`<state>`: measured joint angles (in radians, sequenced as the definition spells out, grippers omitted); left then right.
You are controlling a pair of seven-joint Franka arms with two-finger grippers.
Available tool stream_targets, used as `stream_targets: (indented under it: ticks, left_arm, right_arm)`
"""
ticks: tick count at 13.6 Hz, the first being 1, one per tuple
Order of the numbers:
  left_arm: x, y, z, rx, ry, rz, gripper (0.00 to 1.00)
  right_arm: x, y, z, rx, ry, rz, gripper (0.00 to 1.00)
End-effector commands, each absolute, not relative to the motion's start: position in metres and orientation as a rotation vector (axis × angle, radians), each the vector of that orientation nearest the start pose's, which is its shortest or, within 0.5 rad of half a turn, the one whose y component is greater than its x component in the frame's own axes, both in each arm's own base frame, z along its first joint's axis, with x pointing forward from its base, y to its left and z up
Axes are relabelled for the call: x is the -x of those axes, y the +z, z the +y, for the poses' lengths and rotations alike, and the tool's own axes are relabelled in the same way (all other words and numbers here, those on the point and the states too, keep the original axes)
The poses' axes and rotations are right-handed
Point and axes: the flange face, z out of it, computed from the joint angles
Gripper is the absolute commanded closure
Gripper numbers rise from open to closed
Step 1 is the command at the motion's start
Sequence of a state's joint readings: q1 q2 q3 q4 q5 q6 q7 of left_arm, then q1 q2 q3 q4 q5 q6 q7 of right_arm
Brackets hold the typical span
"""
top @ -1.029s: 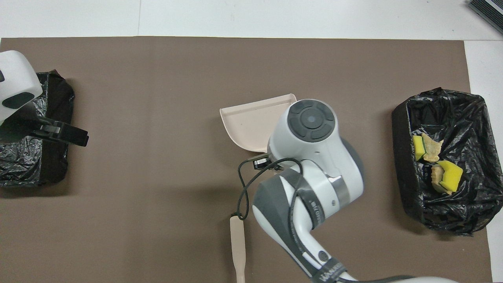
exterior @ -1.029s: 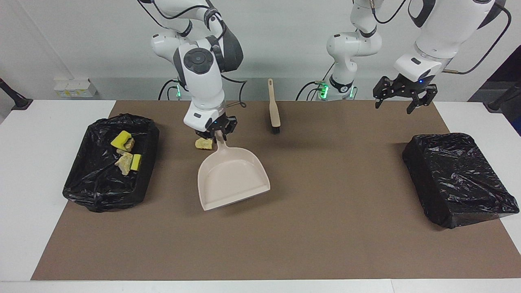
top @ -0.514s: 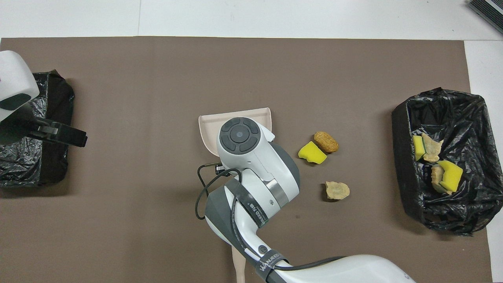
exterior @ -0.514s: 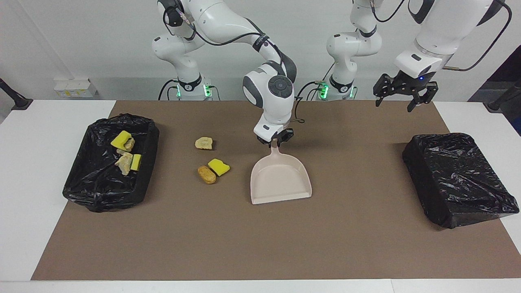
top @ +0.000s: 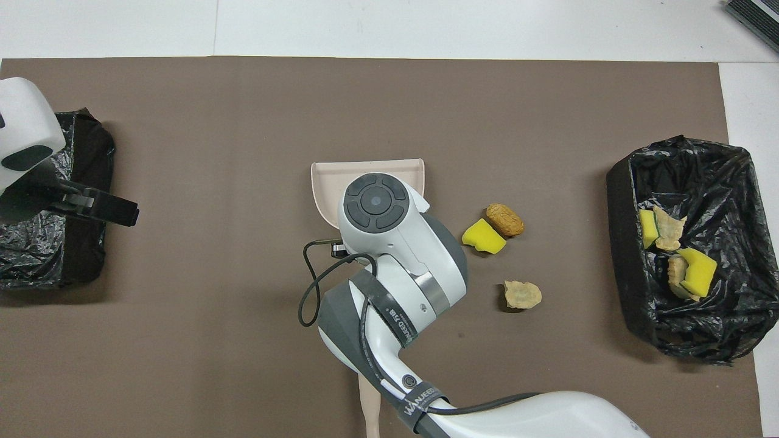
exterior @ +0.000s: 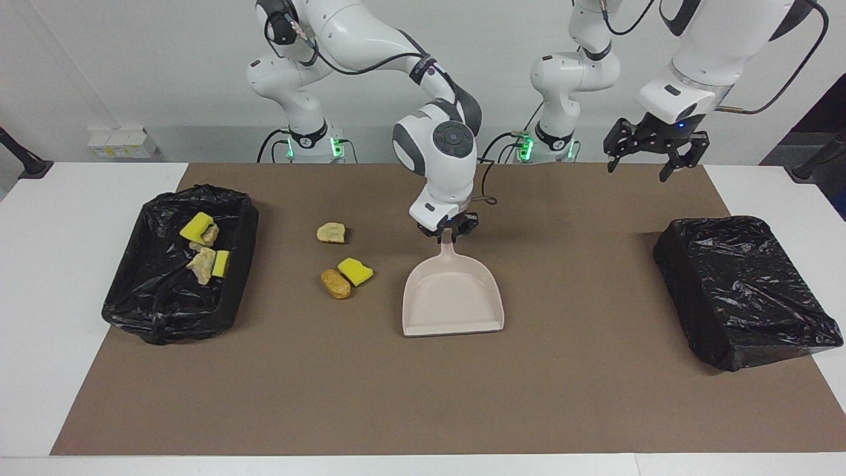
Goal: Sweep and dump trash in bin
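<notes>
Clamped on the handle of the dustpan (exterior: 453, 297) are the jaws of the right gripper (exterior: 449, 230), while those of the left gripper (exterior: 649, 153) are spread apart in the air, near the covered bin (exterior: 743, 287) at the left arm's end of the table, where that arm waits. The pan is held just above the brown mat (exterior: 568, 396). Three pieces of trash (exterior: 356, 270) are left on the mat beside the pan, toward the right arm's end: a yellow sponge touching a brown lump (exterior: 336, 283), and a beige chunk (exterior: 330, 232) nearer to the robots. Four more scraps are seen in the open bin (exterior: 158, 317). The pieces are judged light and easily scattered, the sponge soft, so they are better pushed than pinched; the brush (top: 369, 406), of which only the handle shows in the overhead view, would be taken by that handle. Since half a second ago the pan has been shifted only slightly; a second ago it lay angled close to the beige chunk.
</notes>
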<state>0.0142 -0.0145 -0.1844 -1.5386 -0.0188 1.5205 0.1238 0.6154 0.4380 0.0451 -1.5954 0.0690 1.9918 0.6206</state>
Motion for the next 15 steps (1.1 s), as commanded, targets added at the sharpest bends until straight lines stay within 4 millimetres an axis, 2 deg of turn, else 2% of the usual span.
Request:
stream_targets:
  ticks: [1, 3, 4, 5, 7, 9, 11, 14, 15]
  left_arm:
    - [-0.539, 0.639, -0.097, 3.112, -0.026, 0.491, 0.00]
    - [-0.542, 0.631, -0.100, 3.112, -0.028, 0.498, 0.00]
    - [-0.545, 0.626, -0.103, 3.114, -0.043, 0.503, 0.00]
    - [-0.547, 0.621, -0.111, 3.113, -0.057, 0.515, 0.00]
    - [-0.545, 0.598, -0.141, 3.104, -0.052, 0.578, 0.00]
    - [-0.541, 0.569, -0.172, 3.095, -0.072, 0.641, 0.00]
    - [-0.540, 0.550, -0.199, 3.115, -0.103, 0.582, 0.00]
    - [-0.536, 0.518, -0.256, 3.159, -0.093, 0.442, 0.00]
    - [-0.529, 0.499, -0.282, 3.161, -0.065, 0.446, 0.00]
  right_arm:
    - [-0.536, 0.380, 0.421, 3.066, 0.085, 0.053, 0.00]
    - [-0.538, 0.399, 0.411, 3.057, 0.073, 0.086, 0.00]
    - [-0.530, 0.408, 0.409, 3.053, 0.084, 0.086, 0.00]
    - [-0.521, 0.418, 0.405, 3.040, 0.102, 0.094, 0.00]
    - [-0.495, 0.433, 0.397, 3.041, 0.205, 0.105, 0.00]
    - [-0.460, 0.429, 0.388, 3.084, 0.308, 0.082, 0.00]
    - [-0.415, 0.416, 0.385, 3.096, 0.338, 0.053, 0.00]
    - [-0.360, 0.396, 0.367, 3.074, 0.227, 0.038, 0.00]
    - [-0.343, 0.391, 0.363, 3.063, 0.188, 0.033, 0.00]
